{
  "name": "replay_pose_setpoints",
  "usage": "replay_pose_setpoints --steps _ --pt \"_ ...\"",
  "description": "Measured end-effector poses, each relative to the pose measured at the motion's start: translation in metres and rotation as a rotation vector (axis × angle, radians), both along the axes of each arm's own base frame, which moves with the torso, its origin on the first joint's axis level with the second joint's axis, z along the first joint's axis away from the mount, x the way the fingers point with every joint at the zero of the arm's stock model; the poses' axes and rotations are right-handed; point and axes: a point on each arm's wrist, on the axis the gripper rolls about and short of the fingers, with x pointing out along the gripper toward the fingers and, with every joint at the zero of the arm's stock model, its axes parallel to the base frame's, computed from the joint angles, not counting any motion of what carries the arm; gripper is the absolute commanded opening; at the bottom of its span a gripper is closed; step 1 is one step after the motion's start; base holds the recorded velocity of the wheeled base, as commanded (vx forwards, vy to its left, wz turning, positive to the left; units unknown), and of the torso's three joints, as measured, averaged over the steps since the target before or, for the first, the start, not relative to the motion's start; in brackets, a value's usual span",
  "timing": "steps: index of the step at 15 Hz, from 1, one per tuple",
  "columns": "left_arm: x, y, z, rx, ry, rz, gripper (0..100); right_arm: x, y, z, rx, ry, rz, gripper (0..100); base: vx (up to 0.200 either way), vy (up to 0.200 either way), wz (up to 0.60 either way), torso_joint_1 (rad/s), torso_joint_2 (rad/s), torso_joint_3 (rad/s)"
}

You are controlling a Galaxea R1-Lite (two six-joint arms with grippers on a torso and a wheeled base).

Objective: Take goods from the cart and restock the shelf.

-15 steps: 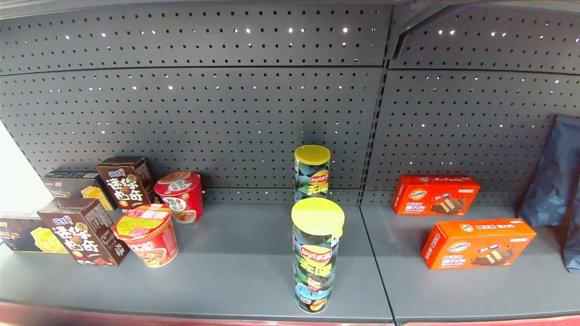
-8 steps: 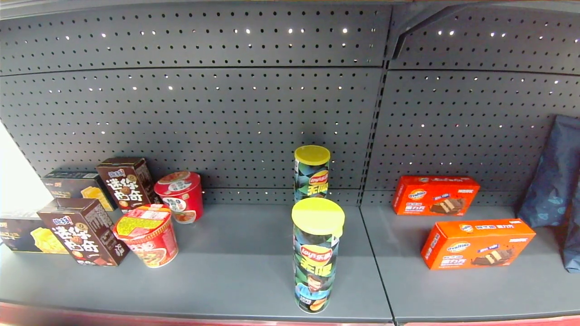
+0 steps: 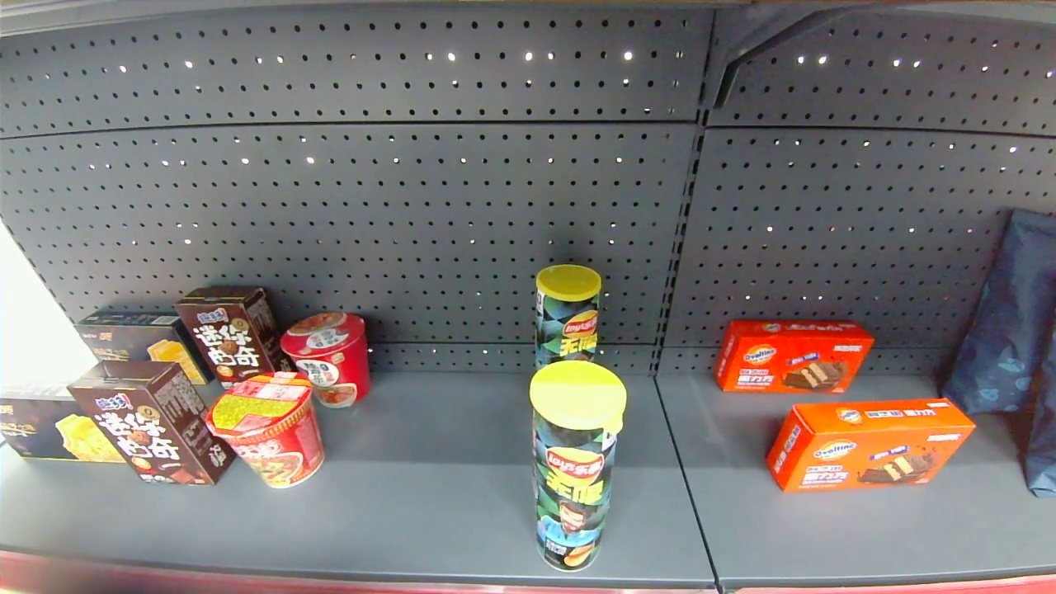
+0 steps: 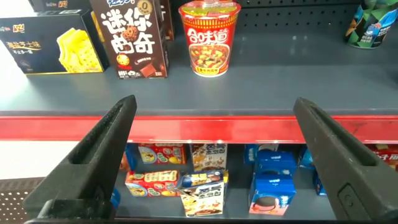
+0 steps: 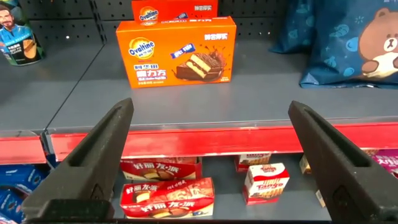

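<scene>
Left gripper (image 4: 215,101): hanging with jaws spread wide, holding nothing, facing the red front edge (image 4: 199,127) just below the front cup noodles

Right gripper (image 5: 211,104): hanging with jaws spread wide, gripping nothing, facing the same red edge just below the front orange box

Shelf (image 3: 429,478): carrying all the goods, backing onto a grey pegboard (image 3: 412,223)

Front chip can (image 3: 575,470): standing upright near the shelf's front, around the middle

Rear chip can (image 3: 568,318): standing upright against the pegboard, right behind the front one and apart from it

Front cup noodles (image 3: 268,429): sitting on the left part, upright, just beside the front cookie box (image 3: 153,421)

Rear cup noodles (image 3: 327,356): sitting farther back, just beside the rear cookie box (image 3: 229,332)

Black boxes (image 3: 49,425): lying at the far left, one in front, one behind

Front orange box (image 3: 866,444): lying flat on the right section

Rear orange box (image 3: 792,355): leaning close to the pegboard behind it

Blue bag (image 3: 1002,330): standing at the far right, leaning against the back

Lower goods (image 4: 202,186): sitting on the tier under the red edge
</scene>
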Motion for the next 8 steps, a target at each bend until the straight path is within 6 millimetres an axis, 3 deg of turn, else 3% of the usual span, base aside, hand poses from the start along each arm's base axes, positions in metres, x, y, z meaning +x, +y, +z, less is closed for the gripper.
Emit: replay_pose_setpoints --steps 8 --pt "0.0000 0.0000 0.0000 0.000 0.000 0.000 100 0.0000 0.0001 0.0000 -0.002 0.000 0.003 100 0.000 0.000 0.00 0.000 0.00 0.000"
